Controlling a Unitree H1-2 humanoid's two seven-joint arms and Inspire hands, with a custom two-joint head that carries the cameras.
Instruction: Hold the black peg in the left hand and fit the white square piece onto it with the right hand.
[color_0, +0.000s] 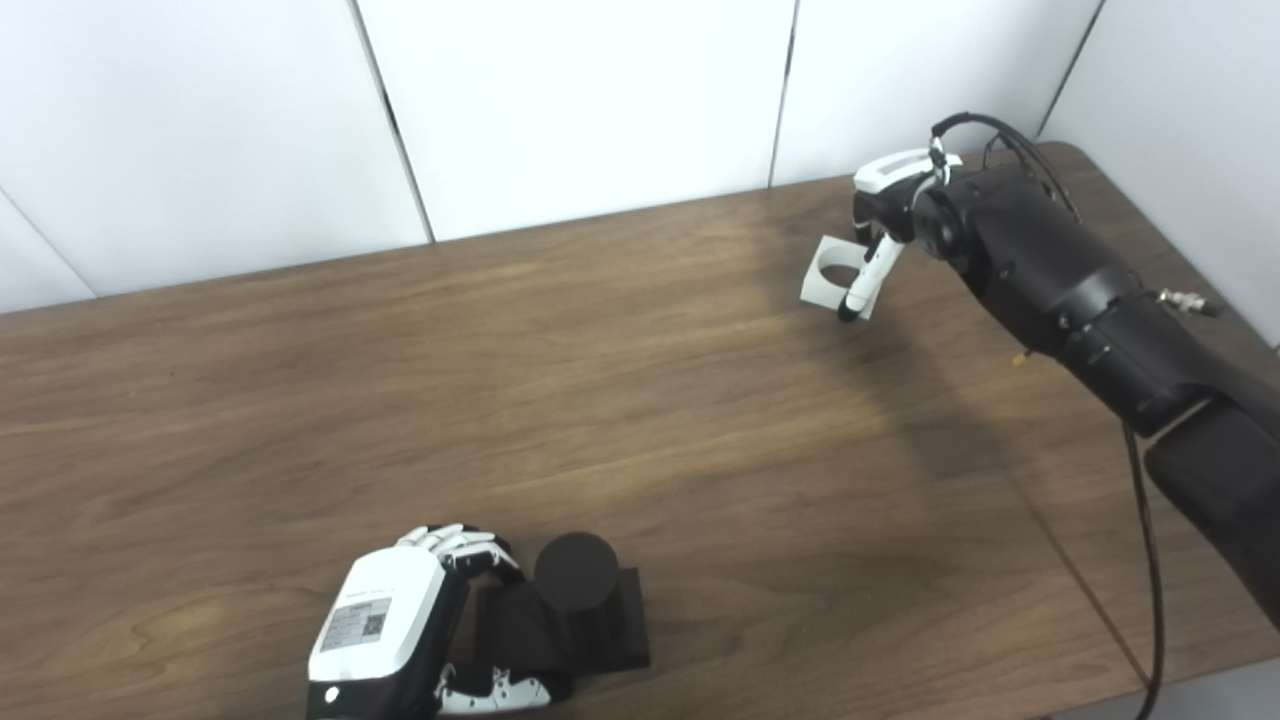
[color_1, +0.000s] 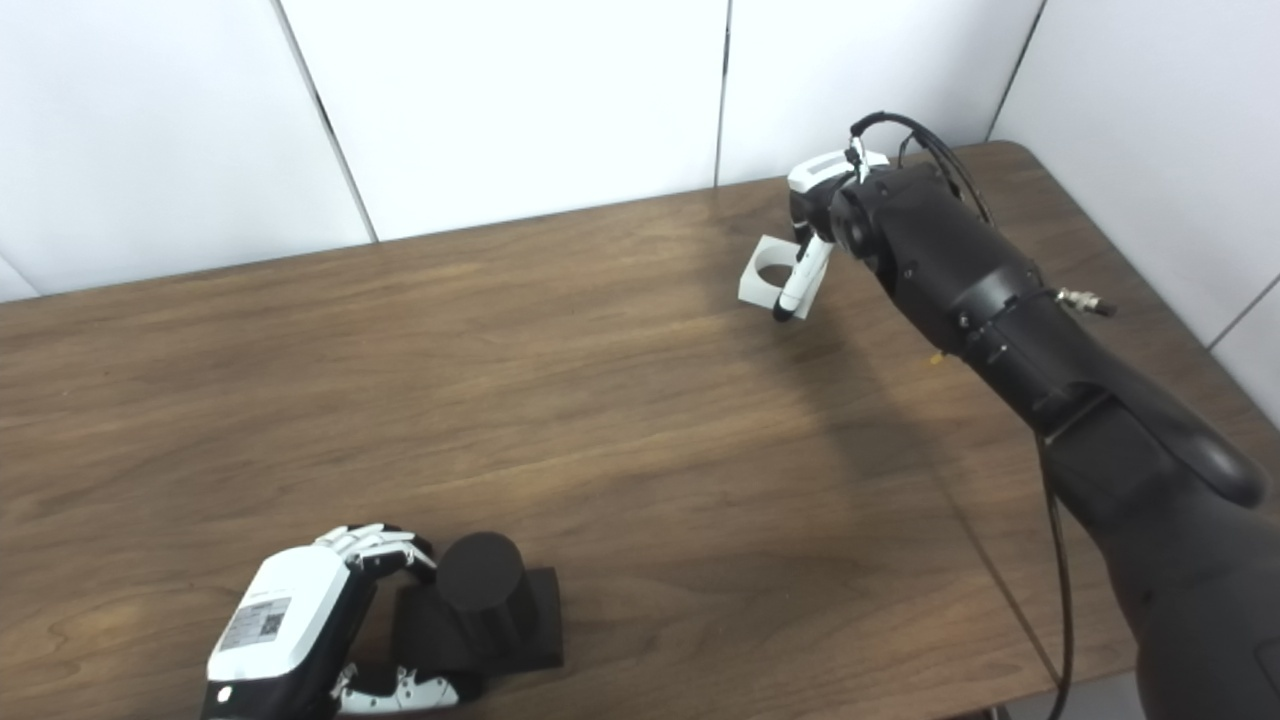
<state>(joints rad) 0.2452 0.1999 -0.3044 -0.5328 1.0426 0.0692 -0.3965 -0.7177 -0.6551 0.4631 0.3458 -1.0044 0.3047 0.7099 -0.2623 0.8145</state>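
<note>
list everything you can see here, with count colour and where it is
black peg: one, black, round post standing on a black square base at the near left of the table, with the left robot hand at its left side
white square piece: one, white with a round hole, far right of the table, at the right robot hand
table: one, dark brown wood grain, fills most of the view
wall panels: several, white, behind the table and along its right side
cable: one, black, running along the right arm
left robot hand: one, white and black, near left, fingers curled around the peg's base
right robot hand: one, white and black on a black arm, far right, fingers at the white piece; grip not clear
</note>
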